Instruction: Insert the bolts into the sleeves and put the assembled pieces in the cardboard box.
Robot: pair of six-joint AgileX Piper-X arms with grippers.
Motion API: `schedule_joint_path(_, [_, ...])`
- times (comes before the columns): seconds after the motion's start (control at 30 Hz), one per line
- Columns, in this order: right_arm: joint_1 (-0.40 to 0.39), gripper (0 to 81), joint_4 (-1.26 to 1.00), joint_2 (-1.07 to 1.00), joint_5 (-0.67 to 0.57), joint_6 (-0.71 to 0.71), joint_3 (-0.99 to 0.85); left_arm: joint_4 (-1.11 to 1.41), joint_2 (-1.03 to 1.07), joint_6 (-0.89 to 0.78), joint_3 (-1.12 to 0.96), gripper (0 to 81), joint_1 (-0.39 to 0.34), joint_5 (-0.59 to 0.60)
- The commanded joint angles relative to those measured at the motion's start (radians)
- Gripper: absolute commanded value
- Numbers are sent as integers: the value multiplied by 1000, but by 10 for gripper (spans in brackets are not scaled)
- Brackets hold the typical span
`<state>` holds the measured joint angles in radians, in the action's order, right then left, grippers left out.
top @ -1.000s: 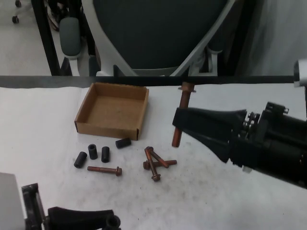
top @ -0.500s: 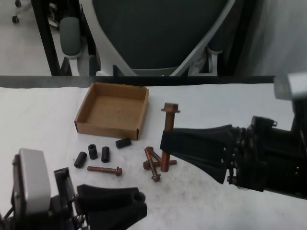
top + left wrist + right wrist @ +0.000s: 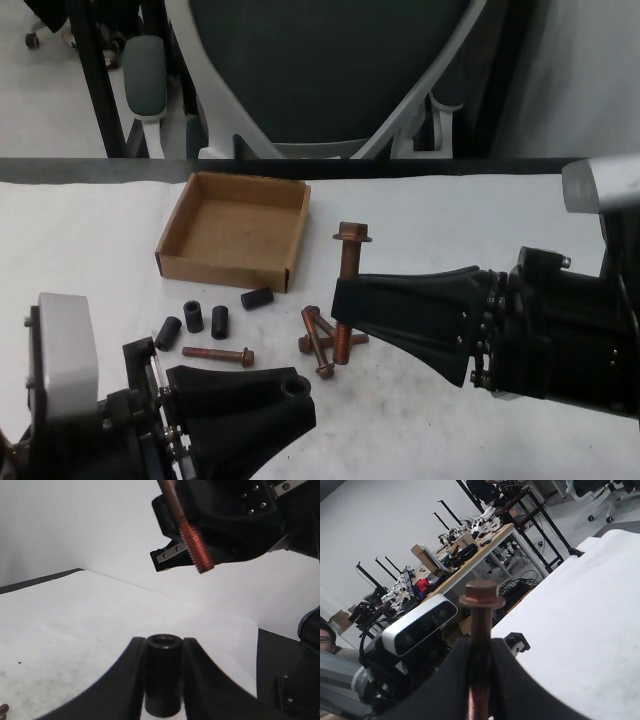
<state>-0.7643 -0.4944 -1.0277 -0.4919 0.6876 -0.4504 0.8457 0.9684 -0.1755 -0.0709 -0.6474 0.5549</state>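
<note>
Right gripper (image 3: pixel 345 302) is clamped on a copper flange bolt (image 3: pixel 349 255), fingers gripping mid-shank. Bolt is upright, head up, threaded end sticking out below the fingers, off the bench (image 3: pixel 480 220). Right wrist view confirms it: shank pinched between both fingers, hex flange head clear of them.

Left gripper (image 3: pixel 288 398) is closed on a black sleeve (image 3: pixel 296 383), low at the near edge of the bench. Sleeve is upright with its open bore facing up, and both fingers hug its sides in the left wrist view. That view also shows the bolt's threaded tip hanging near the sleeve but apart from it. Not in the bore, no contact.

Cardboard box (image 3: pixel 225 268) sits toward the far left of the bench, open top, nothing inside.

Loose parts are in front of the box:
- Four black sleeves (image 3: pixel 193 316) are grouped near its front wall, three close together and a fourth lying just beside the box's front right corner.
- One bolt (image 3: pixel 217 353) lies flat just in front of the sleeves.
- Crossed bolts (image 3: pixel 318 343) are piled beside the held bolt's lower end.
</note>
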Motion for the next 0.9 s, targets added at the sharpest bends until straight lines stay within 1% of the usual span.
schedule_joint_path(0.0, [-1,2,-19,1,-41,10,-2,9,0,27,-4,8,-3,16])
schedule_joint_path(0.17, [-1,2,-19,1,-54,5,-2,4,0,16,-6,8,-3,16])
schedule_joint_path(0.3, [-1,2,-11,1,-54,-66,-2,4,0,-32,-7,8,-3,18])
schedule_joint_path(0.53, [-1,2,73,1,-54,-217,-2,4,0,-57,-13,8,-3,84])
schedule_joint_path(0.73, [-1,2,87,1,-58,-224,-2,4,0,-57,-28,8,-3,84])
schedule_joint_path(0.87, [-5,2,87,1,-94,-224,-2,-7,13,-57,-27,8,-3,84])
